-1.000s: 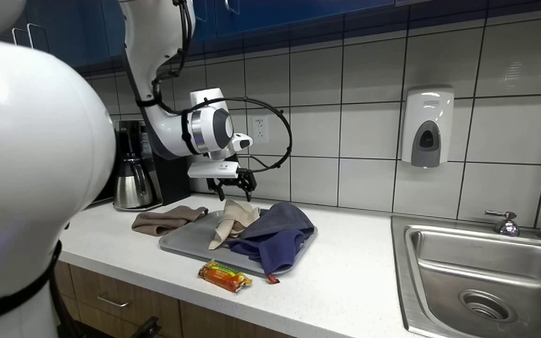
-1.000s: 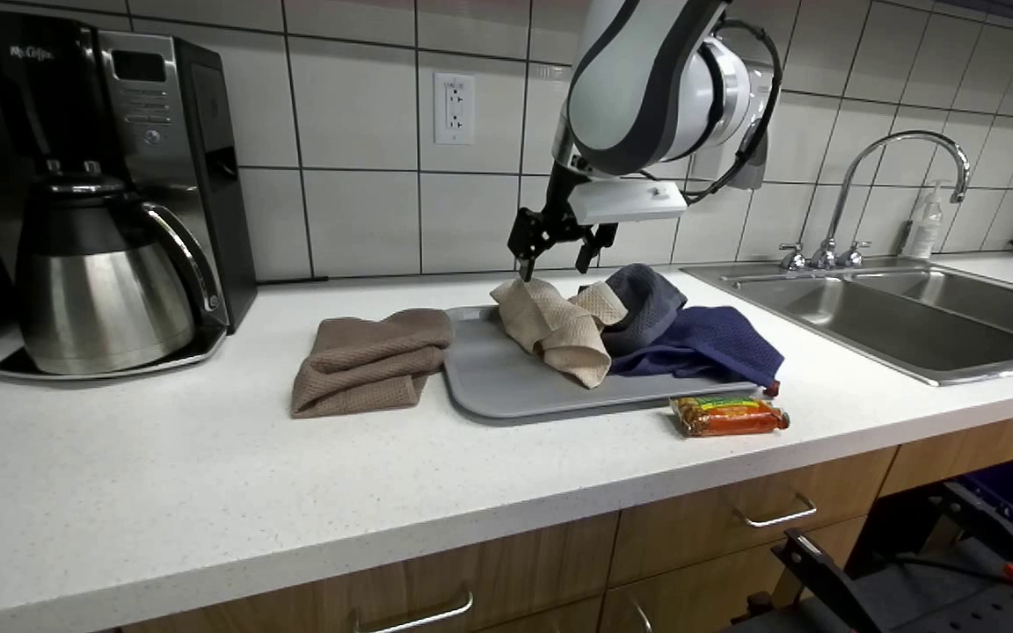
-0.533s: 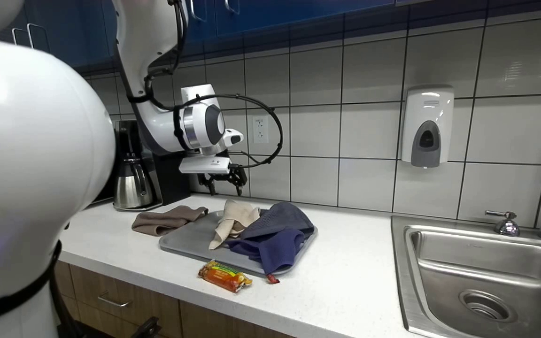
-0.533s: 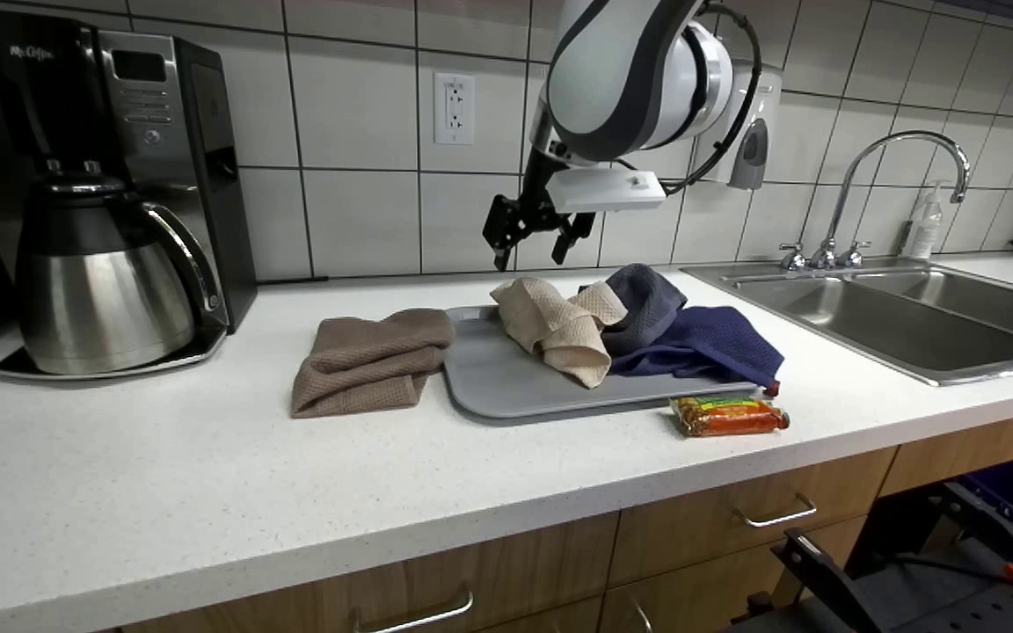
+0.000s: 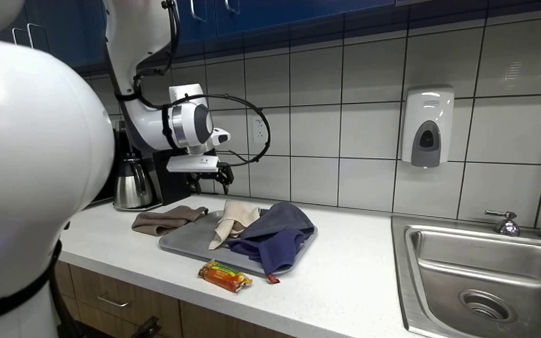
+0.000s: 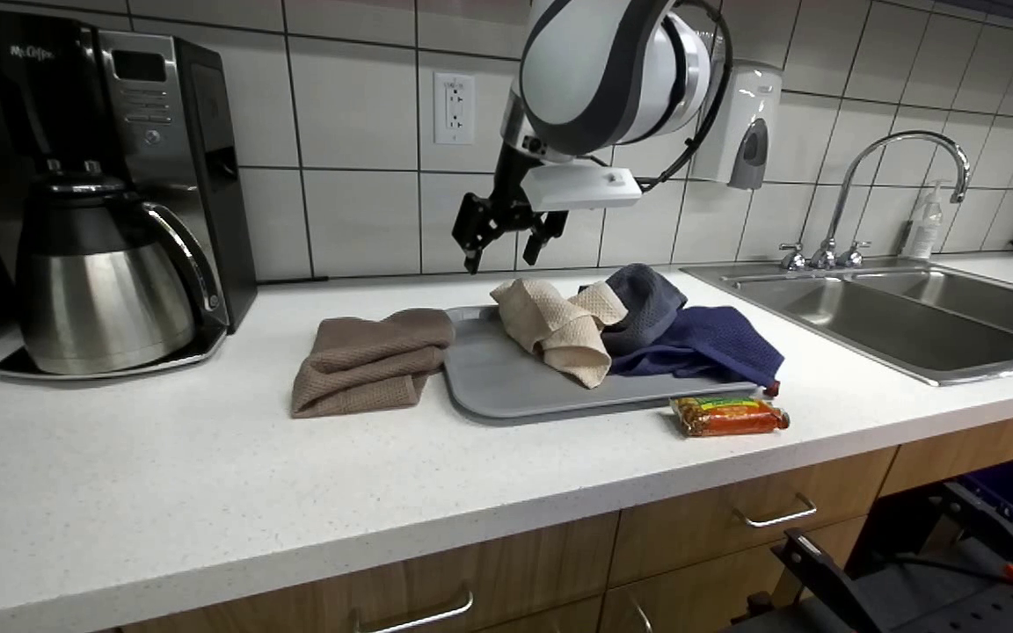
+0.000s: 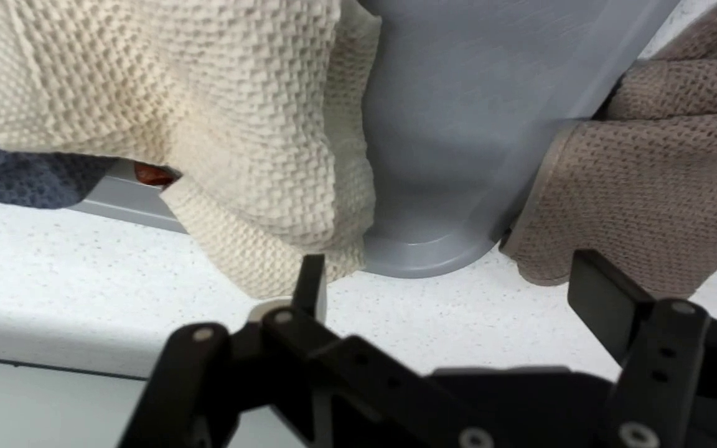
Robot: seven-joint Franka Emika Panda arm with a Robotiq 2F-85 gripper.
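My gripper (image 6: 501, 260) is open and empty, held above the back of the counter. In the wrist view its fingers (image 7: 449, 280) stand wide apart with white counter between them. The grey tray (image 6: 506, 400) lies below. On it are a crumpled beige cloth (image 6: 550, 325), a dark grey cloth (image 6: 643, 303) and a navy cloth (image 6: 700, 338). A folded brown cloth (image 6: 375, 360) lies beside the tray, touching or nearly touching its edge. In the wrist view the beige cloth (image 7: 259, 124) is near one finger and the brown cloth (image 7: 657, 186) near the other.
An orange snack packet (image 5: 225, 276) lies in front of the tray. A small red item (image 5: 273, 279) pokes out by the navy cloth. A coffee maker (image 6: 199, 176) with a steel carafe (image 6: 106, 290) stands at one end, a sink (image 5: 477, 277) at the other. The tiled wall (image 5: 317, 178) is behind.
The arm and open gripper have moved away from the sink toward the coffee maker side and slightly up, from over the beige cloth. The cloths, tray and packet have not moved.
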